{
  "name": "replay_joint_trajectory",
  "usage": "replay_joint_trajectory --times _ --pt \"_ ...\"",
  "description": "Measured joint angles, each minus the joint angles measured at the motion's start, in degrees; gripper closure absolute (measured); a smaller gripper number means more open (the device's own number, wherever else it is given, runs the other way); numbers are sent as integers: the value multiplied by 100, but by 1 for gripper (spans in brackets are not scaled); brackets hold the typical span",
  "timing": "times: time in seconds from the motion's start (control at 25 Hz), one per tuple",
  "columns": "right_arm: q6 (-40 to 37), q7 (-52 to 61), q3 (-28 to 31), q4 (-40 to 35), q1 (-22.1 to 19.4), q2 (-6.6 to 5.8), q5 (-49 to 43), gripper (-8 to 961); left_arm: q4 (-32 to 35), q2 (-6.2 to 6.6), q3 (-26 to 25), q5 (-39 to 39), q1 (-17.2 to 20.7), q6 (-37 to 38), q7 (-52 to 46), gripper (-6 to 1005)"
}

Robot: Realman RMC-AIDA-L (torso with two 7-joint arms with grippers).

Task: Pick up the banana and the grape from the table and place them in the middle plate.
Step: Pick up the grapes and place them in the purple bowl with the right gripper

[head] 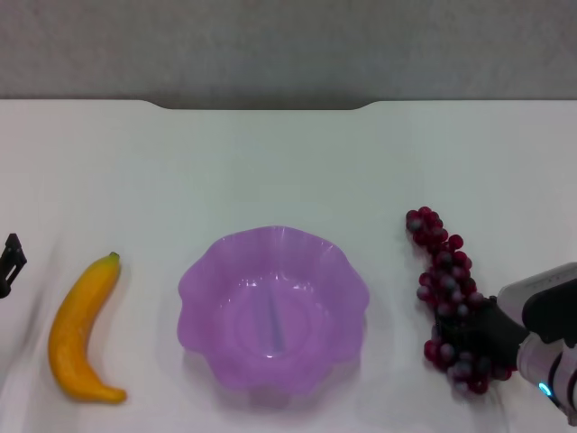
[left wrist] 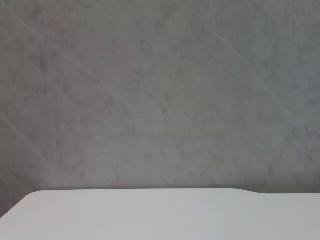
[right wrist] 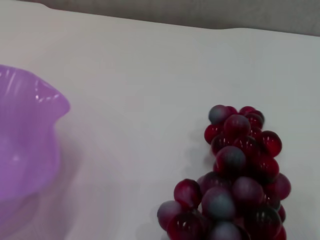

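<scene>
The yellow banana [head: 77, 329] lies on the white table [head: 270, 162] at the left, beside the purple scalloped middle plate [head: 206, 281], which holds nothing. The dark red grape bunch [head: 442, 262] lies right of the plate. My right gripper [head: 475, 332] is down at the near end of the bunch, its dark tip over the grapes. The right wrist view shows the grapes [right wrist: 235, 175] close up, with the plate's rim [right wrist: 30, 107] to one side. My left gripper [head: 9, 262] shows only as a dark tip at the far left edge, left of the banana.
The table's far edge has a dark notch [head: 261, 105] with a grey wall behind. The left wrist view shows only the grey wall [left wrist: 160, 90] and a strip of table [left wrist: 150, 215].
</scene>
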Motion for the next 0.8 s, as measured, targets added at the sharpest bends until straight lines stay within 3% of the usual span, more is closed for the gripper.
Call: replay_joint_trajectory --times 0.8 --pt "634 -1134 895 -97 36 9 1 423 -5 0 0 0 0 1 0 148"
